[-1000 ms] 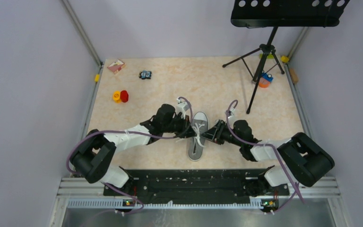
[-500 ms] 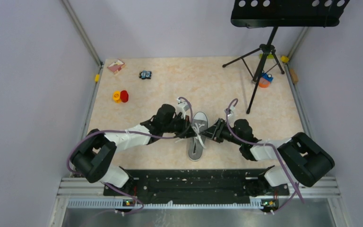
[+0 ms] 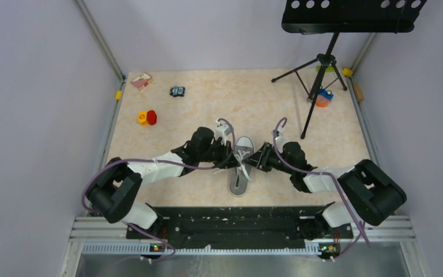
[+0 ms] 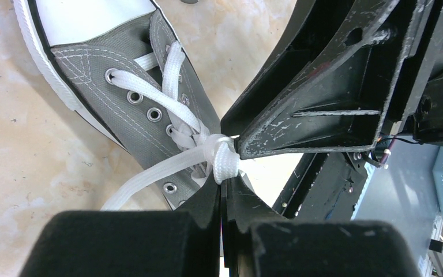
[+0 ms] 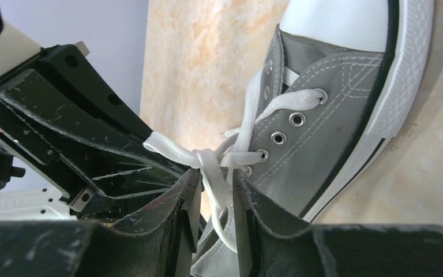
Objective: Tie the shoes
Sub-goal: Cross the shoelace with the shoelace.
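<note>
The grey low-top canvas sneaker with the white rubber sole and toe cap (image 3: 241,167) is lying on the beige marbled tabletop (image 3: 265,104), directly between the two tools, its toe pointing away from the arm bases. The left tool (image 4: 222,193) is pressing its fingers together with only a thin slit showing, and it is pinching the long white laces (image 4: 179,124) right at its tips. The right tool (image 5: 216,190) is reaching in from the opposite side, tip almost meeting tip, and is holding its fingers part open around a strand that is running down between its pads (a gap is still showing).

Just ahead of both tips, a small bunched knot (image 4: 222,158) is sitting over the sneaker's tongue, near the eyelets closest to the ankle opening. By the look of it, the first crossing is being drawn snug. No bow loops are showing in any view, so the loops and the final tightening are probably remaining, roughly the latter half of the tying.
</note>
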Robot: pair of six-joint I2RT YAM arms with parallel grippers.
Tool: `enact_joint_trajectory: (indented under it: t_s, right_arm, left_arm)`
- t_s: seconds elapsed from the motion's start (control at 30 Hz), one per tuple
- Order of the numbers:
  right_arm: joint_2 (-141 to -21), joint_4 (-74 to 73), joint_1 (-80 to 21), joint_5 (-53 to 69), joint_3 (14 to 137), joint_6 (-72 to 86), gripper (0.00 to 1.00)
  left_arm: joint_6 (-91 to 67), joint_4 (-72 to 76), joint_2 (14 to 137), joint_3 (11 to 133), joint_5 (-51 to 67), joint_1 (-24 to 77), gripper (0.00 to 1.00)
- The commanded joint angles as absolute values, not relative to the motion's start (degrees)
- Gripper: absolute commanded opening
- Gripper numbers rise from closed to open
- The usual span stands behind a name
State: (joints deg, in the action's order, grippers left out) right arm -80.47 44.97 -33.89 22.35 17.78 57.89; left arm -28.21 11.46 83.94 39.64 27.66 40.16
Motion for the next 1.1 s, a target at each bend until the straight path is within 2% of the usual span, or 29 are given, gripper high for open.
enact_joint_trajectory:
  t_s: [0.0, 0.1, 0.27, 0.77, 1.07]
  right_arm:
    - [-81.19, 44.28, -33.75, 22.51, 19.8, 55.63, 0.29]
    - [-81.06, 43.83, -33.75, 22.04, 19.85, 55.42, 0.25]
    - [-80.54, 44.42, -33.75, 21.49, 19.52, 55.92, 0.0]
    - [-73.09, 37.81, -34.85, 19.93, 18.78, 53.4, 0.0]
    - [-73.39, 37.94, -36.21, 21.32, 19.3, 53.08, 0.0]
  left_arm:
    - [-27.77, 13.05, 83.63, 40.53, 28.62, 39.91, 0.0]
    - [-27.77, 13.08, 83.72, 40.55, 28.65, 39.9, 0.0]
    - [-27.86, 13.1, 83.67, 40.6, 28.44, 39.9, 0.0]
    - [-29.74, 13.35, 85.4, 41.27, 26.02, 39.9, 0.0]
    - [-31.06, 14.12, 85.69, 41.15, 24.28, 39.9, 0.0]
